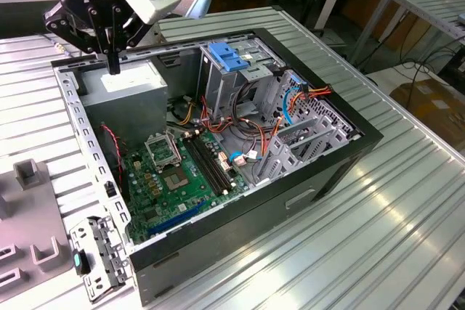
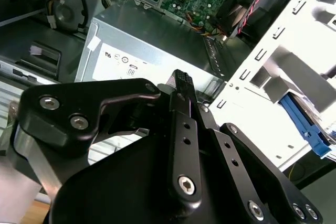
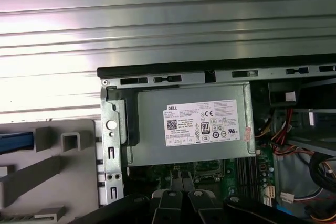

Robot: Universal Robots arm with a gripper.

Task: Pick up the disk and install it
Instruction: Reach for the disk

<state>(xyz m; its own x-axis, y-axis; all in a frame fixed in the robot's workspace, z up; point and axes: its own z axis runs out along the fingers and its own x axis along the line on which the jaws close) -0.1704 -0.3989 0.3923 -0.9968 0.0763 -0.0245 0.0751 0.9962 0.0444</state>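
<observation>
Two fingers of the gripper (image 1: 113, 69) are pressed together with nothing between them. They hang just above the grey power supply (image 1: 129, 85) in the far corner of the open computer case (image 1: 240, 234), on the exterior view's left. The disk (image 2: 307, 127) lies outside the case, on the grey fixture plate (image 3: 79, 182) beyond the perforated side flange (image 3: 111, 150), well apart from the gripper. Its blue side rail (image 3: 16, 136) shows in both wrist views. The rail, and so the long axis, runs crosswise to that flange, parallel to the case's far wall. Which end points toward the case I cannot tell. A bare blue bracket (image 1: 229, 56) sits atop the drive cage on the far side.
</observation>
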